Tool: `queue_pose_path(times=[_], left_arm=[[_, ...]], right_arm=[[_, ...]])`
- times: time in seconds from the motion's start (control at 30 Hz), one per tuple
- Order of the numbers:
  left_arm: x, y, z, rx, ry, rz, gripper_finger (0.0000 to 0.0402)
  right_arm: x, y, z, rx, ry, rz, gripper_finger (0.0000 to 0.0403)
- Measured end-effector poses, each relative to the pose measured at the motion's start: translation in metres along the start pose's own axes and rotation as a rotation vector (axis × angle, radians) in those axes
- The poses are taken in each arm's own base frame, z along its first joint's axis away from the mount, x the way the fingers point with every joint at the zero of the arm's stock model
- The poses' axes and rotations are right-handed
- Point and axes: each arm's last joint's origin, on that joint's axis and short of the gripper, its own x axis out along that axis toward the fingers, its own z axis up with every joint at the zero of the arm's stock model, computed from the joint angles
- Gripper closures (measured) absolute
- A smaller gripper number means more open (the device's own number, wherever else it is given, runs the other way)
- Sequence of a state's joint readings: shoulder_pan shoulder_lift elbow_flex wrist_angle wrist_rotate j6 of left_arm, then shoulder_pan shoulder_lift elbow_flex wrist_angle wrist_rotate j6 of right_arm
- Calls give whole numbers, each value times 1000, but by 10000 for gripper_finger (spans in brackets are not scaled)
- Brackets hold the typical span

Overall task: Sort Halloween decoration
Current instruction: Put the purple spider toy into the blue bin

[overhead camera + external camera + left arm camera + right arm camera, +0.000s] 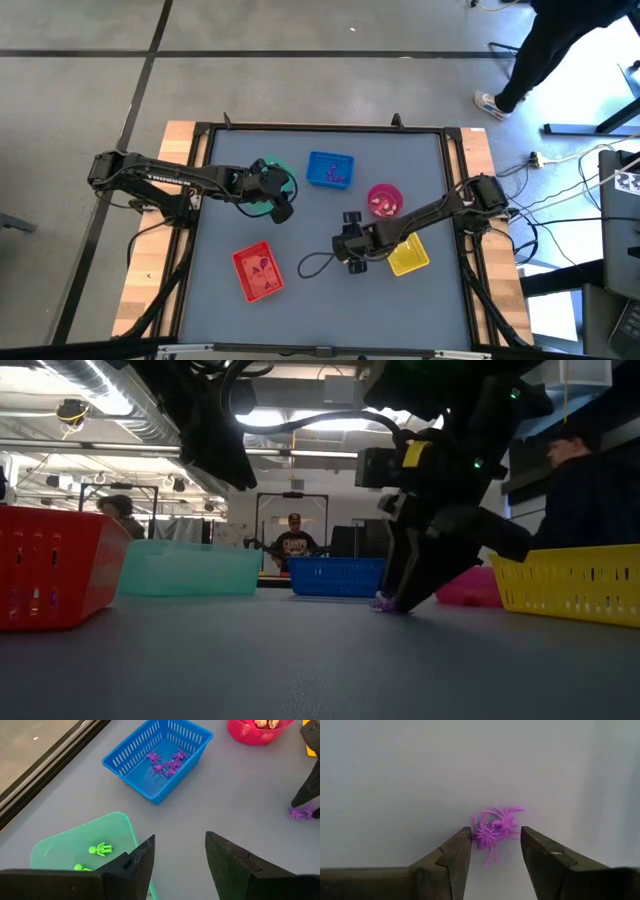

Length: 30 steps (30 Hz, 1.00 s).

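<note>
Fingers (450, 865) of my right gripper (495, 851) stood apart, tips down at the grey bench (300, 230), with a small cluster of purple spiders (495, 827) lying on the surface just ahead of the gap between them. One spider's legs reached into that gap, near the tips, but I could not tell whether either finger touched them, and nothing was clamped. From table height the same purple cluster (385, 603) sat right at the foot of my right gripper (405, 600), between the blue tray (335, 576) and the pink bowl (470, 588). My left gripper (180, 851) hung over the edge of the green tray (65, 845), its fingers (140, 860) also spread and holding nothing. Green skeleton figures (101, 849) lay inside that tray, and more purple spiders (167, 762) lay in the blue tray (155, 755). Pinkish pieces (382, 204) sat in the pink bowl (386, 186). Beside my right arm was the yellow tray (412, 260), and the red tray (258, 272) stood towards the front.
</note>
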<state>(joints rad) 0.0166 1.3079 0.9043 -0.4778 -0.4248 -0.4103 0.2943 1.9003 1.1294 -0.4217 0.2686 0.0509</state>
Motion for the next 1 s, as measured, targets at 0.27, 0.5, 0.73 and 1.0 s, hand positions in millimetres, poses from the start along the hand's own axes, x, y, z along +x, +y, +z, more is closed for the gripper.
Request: queue_pose_path(times=[0.27,0.5,0.73,1.0], left_arm=[[0,0,0,-2,0,0,243],[0,0,0,-2,0,0,243],[0,0,0,-2,0,0,243],[0,0,0,-2,0,0,243]], right_arm=[[-1,0,-3,66,36,31,228],[-1,1,-4,66,51,66,228],[-1,1,-4,66,52,73,228],[-1,2,-4,66,53,93,237]])
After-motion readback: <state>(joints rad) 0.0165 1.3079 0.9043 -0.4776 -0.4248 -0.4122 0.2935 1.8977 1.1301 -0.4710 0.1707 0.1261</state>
